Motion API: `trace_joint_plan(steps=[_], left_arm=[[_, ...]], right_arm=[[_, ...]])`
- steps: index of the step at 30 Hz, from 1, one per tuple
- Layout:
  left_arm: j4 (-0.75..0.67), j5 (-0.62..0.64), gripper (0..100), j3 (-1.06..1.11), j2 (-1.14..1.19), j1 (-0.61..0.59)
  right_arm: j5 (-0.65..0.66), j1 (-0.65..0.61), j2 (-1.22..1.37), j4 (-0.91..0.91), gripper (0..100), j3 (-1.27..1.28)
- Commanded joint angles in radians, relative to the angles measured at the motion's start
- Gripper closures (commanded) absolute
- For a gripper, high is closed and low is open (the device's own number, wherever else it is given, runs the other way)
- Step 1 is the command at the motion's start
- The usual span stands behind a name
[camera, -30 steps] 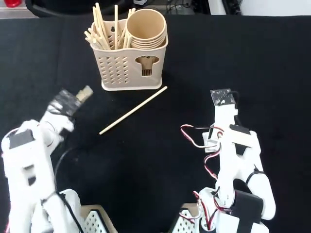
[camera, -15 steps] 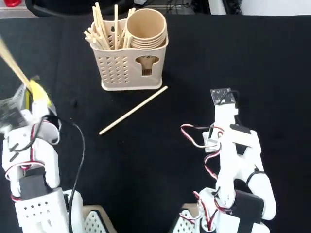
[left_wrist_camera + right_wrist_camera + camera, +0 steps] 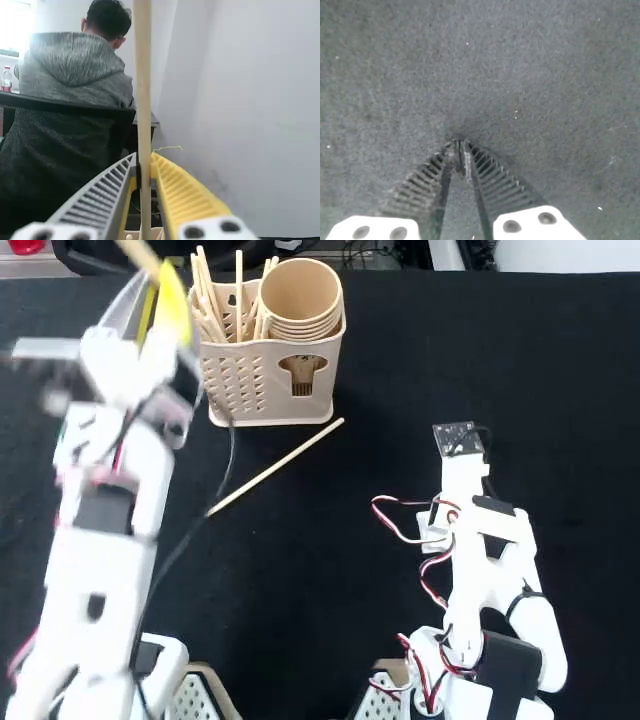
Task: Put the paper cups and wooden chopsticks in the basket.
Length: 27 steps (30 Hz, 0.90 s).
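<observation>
A beige slotted basket (image 3: 265,390) stands at the back of the black table, with stacked paper cups (image 3: 300,295) and several wooden chopsticks (image 3: 215,305) in it. One loose chopstick (image 3: 275,468) lies slanted on the cloth just in front of the basket. My left gripper (image 3: 160,295) is raised beside the basket's left rim, shut on another chopstick (image 3: 135,252). In the left wrist view that chopstick (image 3: 143,100) stands up between the yellow and white fingers of the left gripper (image 3: 143,162). My right gripper (image 3: 457,438) rests low on the cloth to the right, shut on nothing (image 3: 460,147).
The left arm's white body (image 3: 100,540) stretches across the table's left side, and its cable trails near the loose chopstick's lower end. A red object (image 3: 25,246) sits at the far back left. Bare black cloth (image 3: 540,370) lies right of the basket.
The left arm has swung up from the table's left side toward the basket's left rim, carrying the chopstick. The right arm has not moved.
</observation>
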Motion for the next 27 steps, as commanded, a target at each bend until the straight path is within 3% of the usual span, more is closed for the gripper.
trace_joint_plan(steps=[1, 7, 11, 16, 27], left_arm=[[-0.021, -0.005, 97, -0.228, 0.229, 0.004], [-0.026, -0.002, 97, -0.269, 0.351, -0.036], [-0.04, 0.069, 97, -0.278, 0.394, -0.054], [-0.153, 0.087, 97, -0.269, 0.471, -0.05], [-0.161, 0.089, 97, -0.303, 0.508, -0.027]], right_arm=[[-0.002, -0.017, 0.002, 0.003, 98.5, -0.044], [0.0, -0.017, 0.002, -0.002, 98.5, -0.042], [0.0, -0.017, 0.002, -0.003, 98.5, -0.044], [0.002, -0.017, 0.001, -0.003, 98.5, -0.042], [0.002, -0.017, 0.001, -0.003, 98.5, -0.042]])
